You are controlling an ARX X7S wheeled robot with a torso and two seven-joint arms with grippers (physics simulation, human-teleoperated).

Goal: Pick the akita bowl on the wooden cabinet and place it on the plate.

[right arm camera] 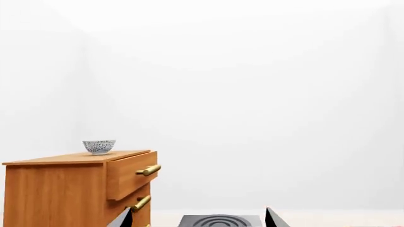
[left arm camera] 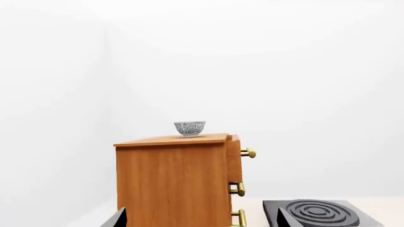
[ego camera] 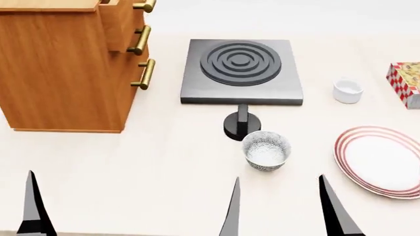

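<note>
- A wrong pick is judged the chief risk: a second patterned bowl (ego camera: pixel 266 150) stands on the table (ego camera: pixel 164 172) in front of the stove burner (ego camera: pixel 241 71), much nearer both grippers than the akita bowl (left arm camera: pixel 189 128) to be taken.
- The akita bowl is located upright on top of the wooden cabinet (left arm camera: pixel 170 182), seen in both wrist views; in the head view the cabinet top is cut off and the bowl is not shown.
- A collision with the cabinet edge or the brass handles (ego camera: pixel 139 40) is judged possible if an arm is raised close to the cabinet front.
- The bowl could be pushed off the cabinet top if it is struck from the side instead of straddled.
- The plate (ego camera: pixel 379 161) lies on the table at the robot's right, well apart from the cabinet; a long carry is therefore expected.
- Left gripper (ego camera: pixel 131 209): held low near the table, level and facing forward, fingers spread wide, nothing held.
- Right gripper (right arm camera: pixel 198 217): same pose; its fingers are likewise spread wide and empty.
</note>
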